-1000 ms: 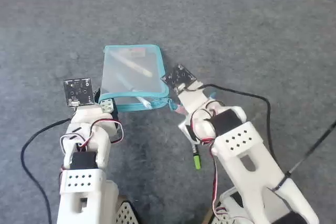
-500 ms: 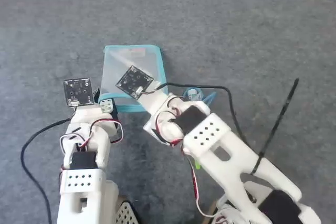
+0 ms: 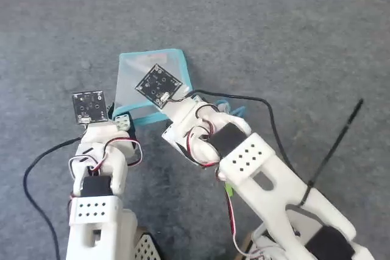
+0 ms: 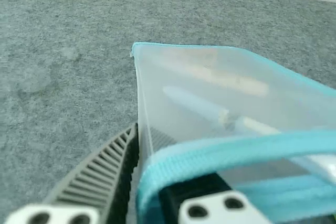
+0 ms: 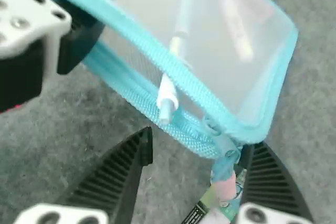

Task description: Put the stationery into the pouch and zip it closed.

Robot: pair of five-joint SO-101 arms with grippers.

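Note:
The translucent pouch (image 3: 152, 71) with a teal zipper (image 5: 157, 72) lies on the grey carpet. My left gripper (image 3: 125, 121) is shut on its near left corner, and the zipper edge sits between the jaws (image 4: 157, 177). Inside are a white pen (image 5: 170, 85) and a pale blue pen (image 4: 205, 109). The white pen's tip pokes out through the zipper gap. My right gripper (image 5: 197, 145) hangs open just over the zipper's right end, its fingers on either side of the zipper pull (image 5: 224, 153) and its coloured tag. A green pen (image 3: 228, 190) lies on the carpet under the right arm.
Grey carpet runs all around the pouch, with a pale wall edge at the far side. A small blue item (image 3: 234, 112) lies beside the right arm. Black cables trail from both arms on the near side.
The right arm has swung left, from beside the pouch's right end to above the pouch. The pouch has turned slightly. The left arm has kept still.

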